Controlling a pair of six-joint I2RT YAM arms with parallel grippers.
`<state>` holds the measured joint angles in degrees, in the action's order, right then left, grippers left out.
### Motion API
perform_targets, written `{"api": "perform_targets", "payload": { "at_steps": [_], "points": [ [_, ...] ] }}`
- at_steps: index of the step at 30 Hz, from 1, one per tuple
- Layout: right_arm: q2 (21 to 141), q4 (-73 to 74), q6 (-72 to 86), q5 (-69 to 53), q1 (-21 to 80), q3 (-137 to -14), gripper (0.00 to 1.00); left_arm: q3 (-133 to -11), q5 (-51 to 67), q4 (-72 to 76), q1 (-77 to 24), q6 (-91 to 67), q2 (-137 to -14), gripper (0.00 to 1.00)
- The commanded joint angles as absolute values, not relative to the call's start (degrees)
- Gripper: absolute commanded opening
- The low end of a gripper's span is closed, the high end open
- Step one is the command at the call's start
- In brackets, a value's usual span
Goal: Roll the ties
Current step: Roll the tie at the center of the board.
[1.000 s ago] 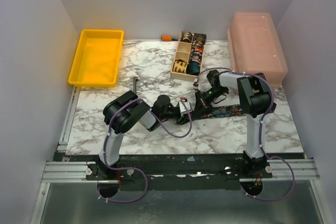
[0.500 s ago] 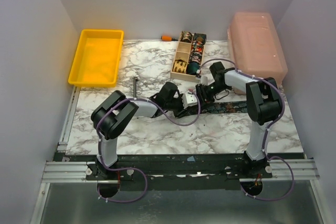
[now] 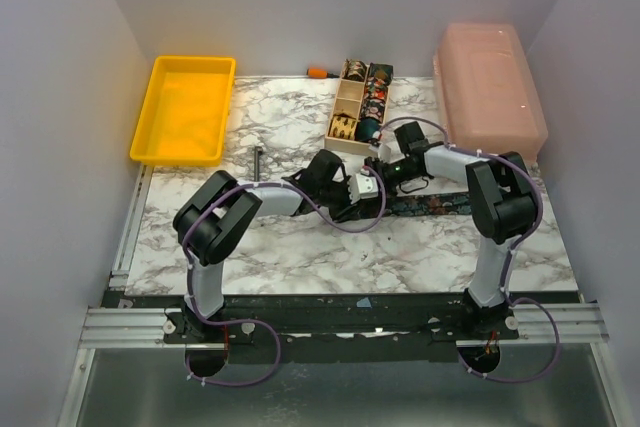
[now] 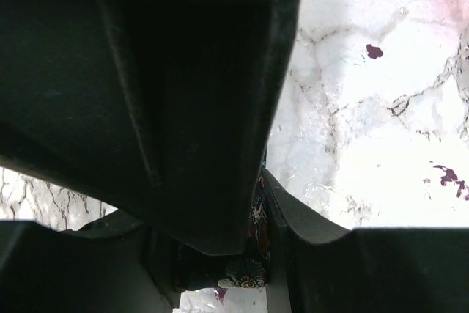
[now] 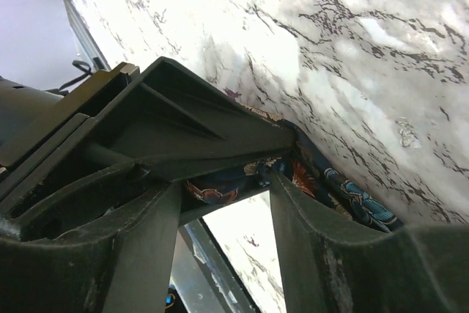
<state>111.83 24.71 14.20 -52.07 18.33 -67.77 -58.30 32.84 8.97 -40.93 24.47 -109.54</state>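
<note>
A dark floral tie (image 3: 432, 207) lies as a strip across the marble table, right of centre. My left gripper (image 3: 370, 197) is at its left end. In the left wrist view the tie's fabric (image 4: 257, 226) is pinched against one left finger (image 4: 330, 254), and a big dark body fills the rest of the left gripper's (image 4: 212, 243) gap. My right gripper (image 3: 384, 169) stands just behind, open. In the right wrist view the gap of the right gripper (image 5: 223, 207) has the tie's fabric and a left finger in it, and the tie (image 5: 344, 190) curves past its finger (image 5: 315, 254).
A wooden compartment box (image 3: 337, 109) with coiled ties stands behind the grippers. A yellow tray (image 3: 185, 107) is at the back left and a pink lidded bin (image 3: 490, 87) at the back right. A thin dark tool (image 3: 258, 160) lies left of centre.
My right gripper has opened from shut and let go of the tie's end. The left gripper has moved back a little, up against the right gripper.
</note>
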Motion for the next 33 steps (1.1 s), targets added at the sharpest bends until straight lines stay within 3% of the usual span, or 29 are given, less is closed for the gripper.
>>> {"api": "perform_targets", "payload": {
  "at_steps": [1, 4, 9, 10, 13, 14, 17, 18, 20, 27, 33],
  "points": [
    [113.5, 17.3, 18.6, -54.9, 19.0, -65.9, 0.53, -57.9, 32.7, -1.5, -40.5, 25.7, -112.9, 0.02],
    [113.5, 16.7, 17.7, -55.0, 19.8, -64.1, 0.45, -58.4, 32.9, -2.2, -40.4, 25.5, -113.4, 0.02],
    [117.1, 22.4, 11.0, -50.2, 20.0, -64.0, 0.04, -59.0, 33.3, -2.8, -39.9, 24.6, -113.6, 0.04],
    [118.1, 23.8, 9.4, -49.0, 19.9, -64.6, 0.0, -59.0, 33.5, -2.9, -39.7, 24.3, -113.6, 0.05],
    [119.8, 25.1, 6.6, -44.4, 19.8, -65.2, 0.0, -59.0, 35.3, -1.5, -38.9, 22.8, -113.2, 0.2],
    [120.0, 25.1, 6.1, -42.5, 19.7, -65.3, 0.0, -58.3, 36.3, -0.4, -38.5, 22.1, -112.5, 0.32],
    [120.6, 25.6, 4.8, -38.6, 19.5, -65.4, 0.0, -53.6, 39.4, 8.8, -37.4, 20.1, -109.2, 0.53],
    [120.7, 25.9, 4.6, -37.4, 19.5, -65.5, 0.0, -52.0, 40.8, 12.6, -37.1, 19.6, -107.9, 0.69],
    [120.7, 26.2, 4.3, -34.9, 19.5, -65.3, 0.0, -48.3, 42.5, 20.4, -36.7, 18.0, -106.2, 0.79],
    [121.6, 28.0, 3.2, -27.8, 19.5, -66.2, 0.0, -42.7, 44.5, 41.5, -36.6, 12.6, -106.6, 0.83],
    [120.8, 29.7, 1.3, -21.6, 19.5, -66.2, 0.0, -39.5, 45.2, 51.3, -37.1, 14.6, -109.3, 0.83]
  ]
}}
